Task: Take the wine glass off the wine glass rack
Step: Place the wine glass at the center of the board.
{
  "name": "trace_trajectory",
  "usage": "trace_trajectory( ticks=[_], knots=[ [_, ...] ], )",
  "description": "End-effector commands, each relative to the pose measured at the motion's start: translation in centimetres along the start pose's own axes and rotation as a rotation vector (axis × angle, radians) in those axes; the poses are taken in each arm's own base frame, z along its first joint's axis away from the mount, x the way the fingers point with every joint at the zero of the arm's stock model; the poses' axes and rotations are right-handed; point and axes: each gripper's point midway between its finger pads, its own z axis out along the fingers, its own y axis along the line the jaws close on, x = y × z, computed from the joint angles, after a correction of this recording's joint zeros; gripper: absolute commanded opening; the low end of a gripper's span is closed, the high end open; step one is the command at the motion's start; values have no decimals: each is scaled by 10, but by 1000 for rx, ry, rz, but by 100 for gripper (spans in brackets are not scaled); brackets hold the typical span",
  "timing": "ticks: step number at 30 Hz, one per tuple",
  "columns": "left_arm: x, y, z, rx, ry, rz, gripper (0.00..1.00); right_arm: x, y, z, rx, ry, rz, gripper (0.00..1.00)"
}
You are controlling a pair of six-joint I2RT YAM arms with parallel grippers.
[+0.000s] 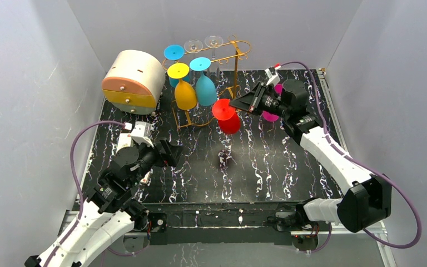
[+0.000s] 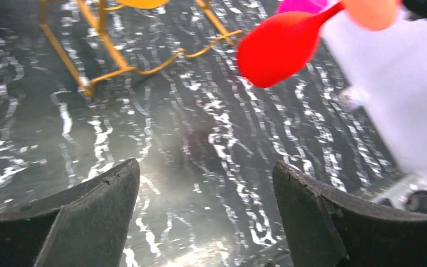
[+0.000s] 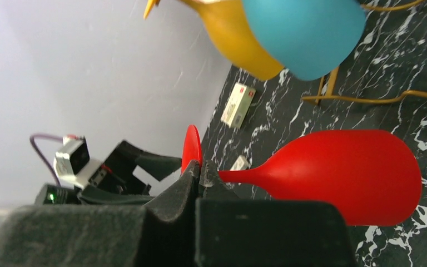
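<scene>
Right gripper [image 3: 200, 168] on wine glass [image 3: 339, 178] stem

L arm [image 1: 92, 222] folded low, L gripper [image 2: 205, 172] jaws wide apart. R arm [image 1: 333, 157] stretched fwd, R gripper [image 3: 200, 173] pinched tight on wine glass [image 3: 342, 173] stem.

Nothing legible; the small white box [image 3: 238, 104] may carry red print, but it is too blurred.
</scene>
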Motion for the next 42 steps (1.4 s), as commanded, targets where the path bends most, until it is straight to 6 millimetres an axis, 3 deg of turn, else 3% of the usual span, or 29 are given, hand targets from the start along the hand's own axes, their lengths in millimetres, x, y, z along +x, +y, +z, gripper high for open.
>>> trace_trajectory(
  ticks=[1,5,9,12,14,20,25,30,33,39,42],
  knots=[
    [-18,-60,-8,278,6,-127,84,13,32,-7,-173,107,-138,1],
    [-16,-91,2,406,64,-222,75,37,17,-11,-200,179,-120,1],
    [-13,-119,11,545,108,-342,74,57,16,-20,-227,230,-129,1],
    [-20,-129,13,627,45,-425,74,68,13,-27,-231,260,-145,1],
    [-22,-131,16,658,15,-467,73,75,12,-31,-239,291,-162,1],
    [0,-136,32,668,104,-483,61,88,18,-34,-302,349,-196,1],
    [3,-129,39,655,58,-537,56,98,13,-27,-312,366,-196,1],
    [11,-135,40,698,93,-560,40,109,17,-23,-354,390,-203,1],
    [19,-131,41,680,110,-580,24,108,18,-20,-358,393,-202,1],
    [15,-126,36,669,63,-558,0,114,23,-21,-402,457,-192,1],
    [17,-127,36,670,77,-544,0,118,23,-23,-409,474,-194,15]
  ],
)
